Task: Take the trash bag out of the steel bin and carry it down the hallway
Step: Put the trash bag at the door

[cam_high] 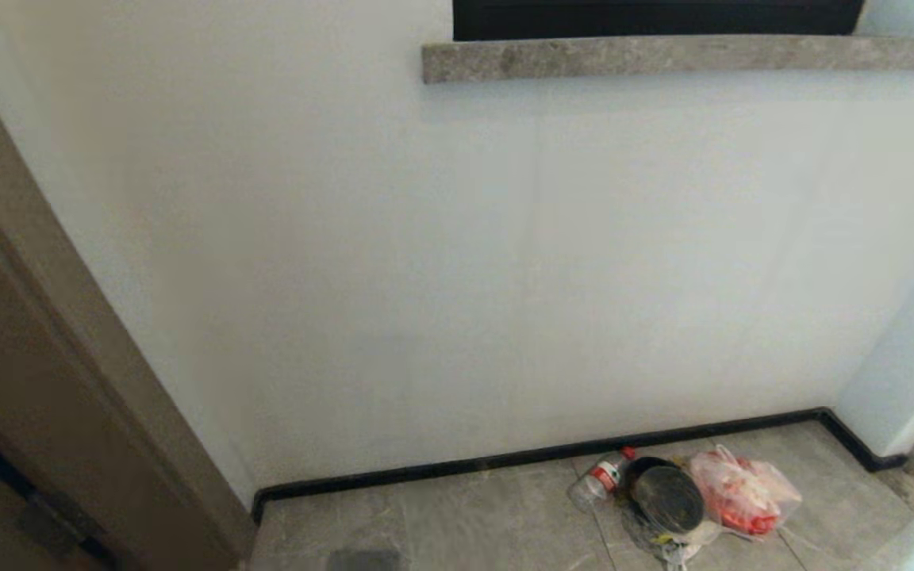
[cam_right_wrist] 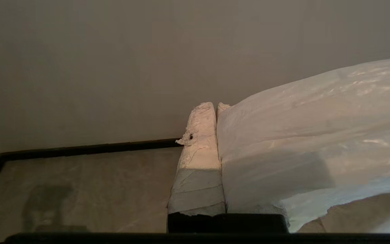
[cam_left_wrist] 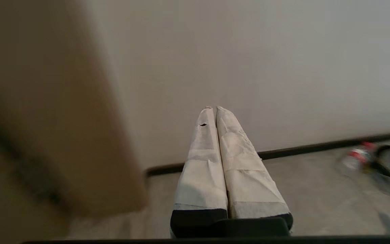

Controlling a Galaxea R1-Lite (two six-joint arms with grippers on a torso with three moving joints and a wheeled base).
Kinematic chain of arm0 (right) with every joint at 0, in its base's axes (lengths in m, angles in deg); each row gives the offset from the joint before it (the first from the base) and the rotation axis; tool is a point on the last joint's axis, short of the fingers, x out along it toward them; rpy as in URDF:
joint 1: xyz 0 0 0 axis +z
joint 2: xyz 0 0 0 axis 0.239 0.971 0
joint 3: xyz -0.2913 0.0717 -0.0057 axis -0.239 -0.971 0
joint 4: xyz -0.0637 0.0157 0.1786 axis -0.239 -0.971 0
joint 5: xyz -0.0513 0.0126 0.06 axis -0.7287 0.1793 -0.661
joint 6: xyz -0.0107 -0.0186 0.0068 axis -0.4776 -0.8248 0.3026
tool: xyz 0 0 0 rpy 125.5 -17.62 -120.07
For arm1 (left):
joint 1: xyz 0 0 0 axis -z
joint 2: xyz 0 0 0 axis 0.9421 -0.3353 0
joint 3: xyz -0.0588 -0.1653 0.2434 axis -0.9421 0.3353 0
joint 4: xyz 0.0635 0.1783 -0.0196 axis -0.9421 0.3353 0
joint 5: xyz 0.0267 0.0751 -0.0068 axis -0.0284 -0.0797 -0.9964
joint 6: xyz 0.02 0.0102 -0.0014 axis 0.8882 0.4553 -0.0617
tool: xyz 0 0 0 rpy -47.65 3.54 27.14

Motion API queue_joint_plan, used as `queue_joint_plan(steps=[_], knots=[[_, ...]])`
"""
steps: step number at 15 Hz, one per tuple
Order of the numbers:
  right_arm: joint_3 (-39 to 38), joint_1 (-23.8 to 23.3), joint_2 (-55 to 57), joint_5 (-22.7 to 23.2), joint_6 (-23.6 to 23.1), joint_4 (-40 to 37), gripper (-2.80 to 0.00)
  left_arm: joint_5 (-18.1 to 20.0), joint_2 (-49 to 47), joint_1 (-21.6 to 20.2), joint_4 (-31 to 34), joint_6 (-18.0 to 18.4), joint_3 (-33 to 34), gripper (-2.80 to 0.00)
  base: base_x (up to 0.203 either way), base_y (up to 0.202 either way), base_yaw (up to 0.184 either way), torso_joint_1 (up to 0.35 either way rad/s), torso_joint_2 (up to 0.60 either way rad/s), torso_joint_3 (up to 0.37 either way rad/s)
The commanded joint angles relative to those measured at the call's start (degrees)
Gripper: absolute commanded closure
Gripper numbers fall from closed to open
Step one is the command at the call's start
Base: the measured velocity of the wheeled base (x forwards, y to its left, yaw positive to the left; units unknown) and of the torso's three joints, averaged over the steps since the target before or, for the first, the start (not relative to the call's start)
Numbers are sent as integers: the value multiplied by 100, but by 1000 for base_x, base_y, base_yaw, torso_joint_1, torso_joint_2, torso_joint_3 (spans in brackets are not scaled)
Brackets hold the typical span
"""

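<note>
R end effector (cam_right_wrist: 215,105) is closed on the trash bag (cam_right_wrist: 317,135), white plastic draping over one side. L end effector (cam_left_wrist: 213,109) closed, empty, aimed at wall w/ black skirting (cam_high: 544,456). On hallway floor (cam_high: 489,515) by the wall: bottle (cam_high: 601,478), black bowl (cam_high: 666,500), clear bag w/ red contents (cam_high: 743,492).

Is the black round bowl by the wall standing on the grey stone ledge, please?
No, the black round bowl lies on the floor tiles against the black skirting, far below the stone ledge.
</note>
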Motion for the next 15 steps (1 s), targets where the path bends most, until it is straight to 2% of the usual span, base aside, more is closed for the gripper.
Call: queue_joint_plan(steps=[1,9,15], knots=[[-1,2,-222,-10,11,4,0,0,-6,0,0,-2,0,0,0,-9,118,5,2,-100],[-1,2,-222,-10,29,-5,0,0,-6,0,-6,-20,0,0,0,0,8,1,3,-182],[-1,2,-222,25,-129,-5,0,0,-6,0,0,-20,0,0,0,0,0,3,2,-198]])
